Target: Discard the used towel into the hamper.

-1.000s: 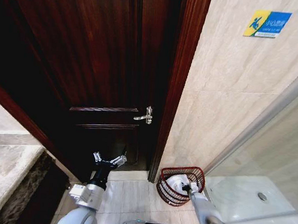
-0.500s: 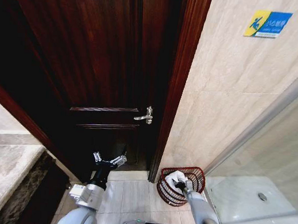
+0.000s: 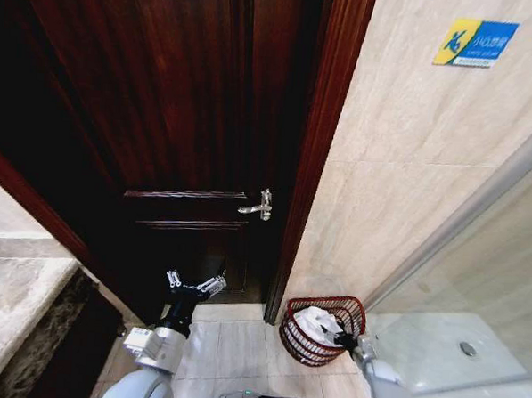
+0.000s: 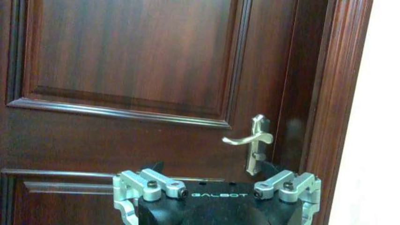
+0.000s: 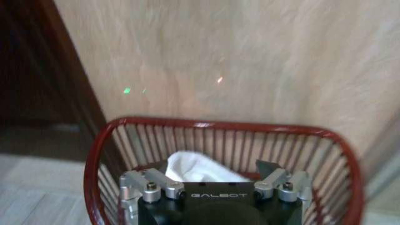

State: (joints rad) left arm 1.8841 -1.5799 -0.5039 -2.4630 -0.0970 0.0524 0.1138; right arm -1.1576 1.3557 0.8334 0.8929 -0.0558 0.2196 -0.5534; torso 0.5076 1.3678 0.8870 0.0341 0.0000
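Towel [image 5: 198,167] lies in the hamper [image 5: 100,154] beyond the right gripper [image 5: 216,171], jaws spread empty; head view adds the left gripper [image 3: 194,283], open.

We cannot read the wall sign [image 3: 475,42]; the right tool [image 5: 214,176] hides the lower towel [image 5: 198,167], and the hamper [image 5: 220,125] bottom is cut off.

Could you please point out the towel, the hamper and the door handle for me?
towel [image 5: 198,167]: right wrist view, on its white folded top.
hamper [image 3: 327,302]: head view, on the far rim.
door handle [image 4: 246,138]: left wrist view, on the lever.
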